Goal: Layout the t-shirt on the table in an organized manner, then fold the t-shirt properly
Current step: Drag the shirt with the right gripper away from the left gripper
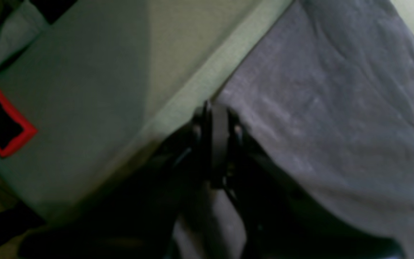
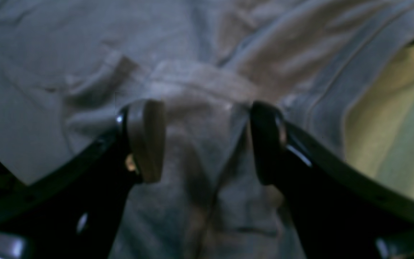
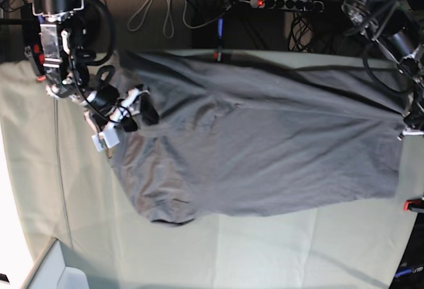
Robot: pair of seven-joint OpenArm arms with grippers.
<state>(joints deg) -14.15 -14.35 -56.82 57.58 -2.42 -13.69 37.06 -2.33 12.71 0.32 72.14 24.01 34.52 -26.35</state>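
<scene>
The grey t-shirt lies spread lengthwise across the table, with creases and a bunched end at the left. At that left end my right gripper hovers open. In the right wrist view its fingers stand wide apart over a raised fold of the t-shirt, and the right gripper pinches nothing. At the table's right edge my left gripper is shut on the shirt's edge. In the left wrist view the left gripper clamps the t-shirt where it meets the table.
A red-black clamp grips the table cloth near the left gripper; it also shows as the clamp at the right edge. A power strip and cables lie behind the table. A pale box sits at the front left corner.
</scene>
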